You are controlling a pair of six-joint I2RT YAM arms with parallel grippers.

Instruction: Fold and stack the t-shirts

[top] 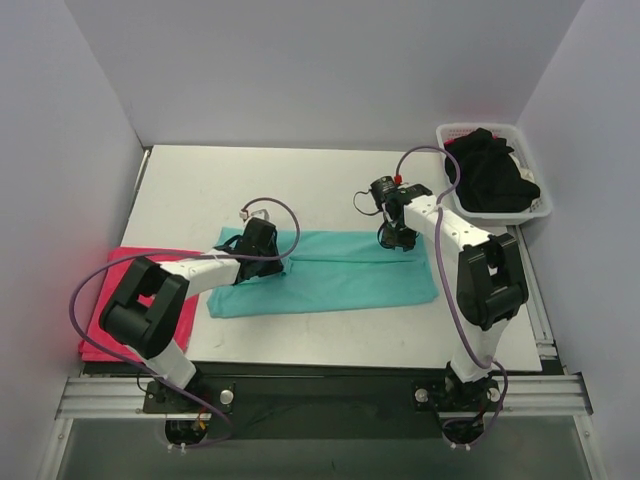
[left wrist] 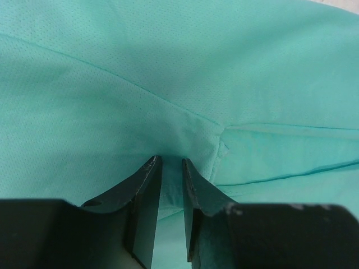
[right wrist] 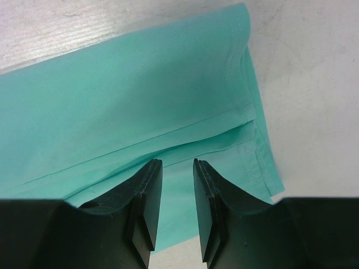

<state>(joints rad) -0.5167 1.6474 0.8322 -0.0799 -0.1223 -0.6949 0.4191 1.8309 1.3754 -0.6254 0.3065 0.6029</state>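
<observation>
Teal t-shirt (top: 330, 272) lying long axis left-right under both grippers. Left gripper (left wrist: 171, 168) and right gripper (right wrist: 177, 168) each narrowly parted over cloth; grip unclear. Black t-shirts (top: 490, 172) bunched, shapes indistinct.

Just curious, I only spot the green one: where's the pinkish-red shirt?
In the top view, the pinkish-red t-shirt lies at the table's near-left edge, partly under the left arm, left of the teal-green t-shirt.

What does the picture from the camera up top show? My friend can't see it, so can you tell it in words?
Two robot arms reach over a teal-green t-shirt, folded into a long strip across the white table, with the left gripper and right gripper low over its middle. A pinkish-red t-shirt lies at the left, and black t-shirts fill a white basket at the right.
</observation>
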